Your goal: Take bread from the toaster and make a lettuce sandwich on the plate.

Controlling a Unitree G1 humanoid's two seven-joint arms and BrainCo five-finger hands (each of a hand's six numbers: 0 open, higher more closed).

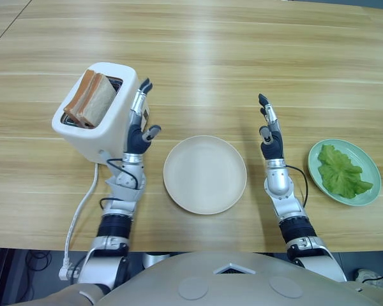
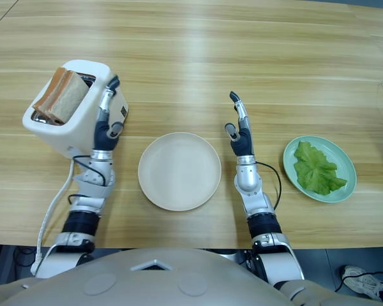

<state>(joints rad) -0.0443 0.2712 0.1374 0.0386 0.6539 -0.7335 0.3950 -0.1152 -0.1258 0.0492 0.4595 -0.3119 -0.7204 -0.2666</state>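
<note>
A white toaster point(image 1: 92, 127) stands at the left of the wooden table with two slices of bread point(image 1: 91, 99) sticking up from its slots. My left hand point(image 1: 140, 124) is upright just right of the toaster, fingers straight, holding nothing. A bare beige plate point(image 1: 205, 173) lies in the middle near the front edge. My right hand point(image 1: 269, 131) stands open to the right of that plate. Further right, a green plate point(image 1: 367, 194) carries a lettuce leaf point(image 1: 341, 170).
The toaster's white cable point(image 1: 80, 217) runs down over the table's front edge at the left. The wooden table point(image 1: 242, 57) stretches bare behind the plates and hands.
</note>
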